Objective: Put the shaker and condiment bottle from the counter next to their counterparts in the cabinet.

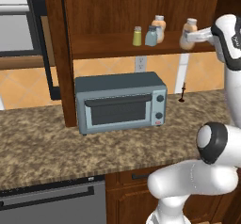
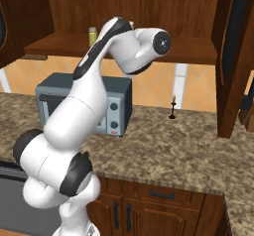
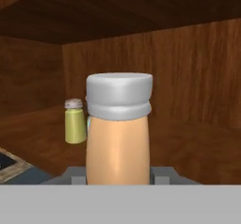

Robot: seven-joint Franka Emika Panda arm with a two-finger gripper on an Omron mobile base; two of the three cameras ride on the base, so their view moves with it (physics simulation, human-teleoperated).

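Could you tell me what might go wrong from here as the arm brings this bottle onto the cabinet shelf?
1. The gripper holds the bottle near the shelf's middle; released over the edge, it could drop to the counter.
2. The yellow-green shaker, blue-grey shaker and second orange bottle stand close together; moving left may knock them over.
3. The bottle fills the middle of the hand view, hiding part of the shelf.

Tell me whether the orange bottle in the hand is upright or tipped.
Upright. The orange bottle stands with its white cap on top, gripped low by the hand near the cabinet shelf's middle.
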